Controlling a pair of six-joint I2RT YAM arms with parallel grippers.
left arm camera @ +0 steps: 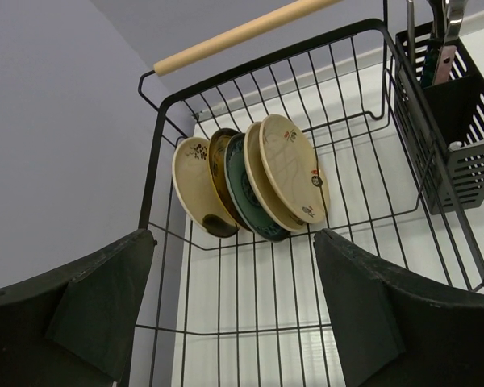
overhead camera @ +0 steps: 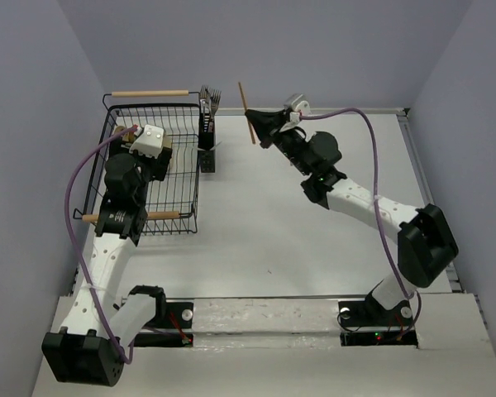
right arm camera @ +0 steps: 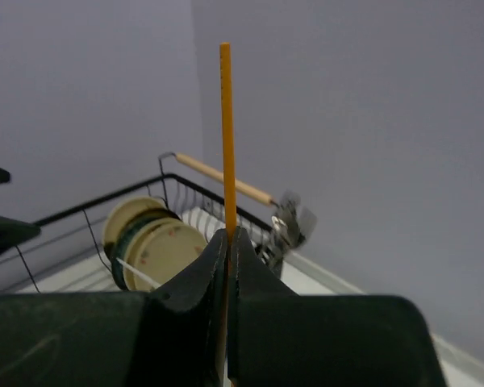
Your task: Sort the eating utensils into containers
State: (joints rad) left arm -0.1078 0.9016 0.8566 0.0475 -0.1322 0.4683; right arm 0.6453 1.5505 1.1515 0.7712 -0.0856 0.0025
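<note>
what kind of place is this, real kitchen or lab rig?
Most likely a lab robot cell staged with kitchen props, not a real kitchen: a white table boxed in by blank lilac walls, a left arm and right arm bolted at its near edge, and a wire dish rack holding plates.

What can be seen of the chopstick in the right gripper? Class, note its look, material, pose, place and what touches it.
The chopstick is a thin, straight, orange-brown stick, wooden by its look. The right gripper is shut on it, pinching it near its middle, so it juts out on both sides of the fingers. In the overhead view it leans slightly and sits to the right of the black cutlery caddy holding forks, apart from both. Only the gripper touches it.
</note>
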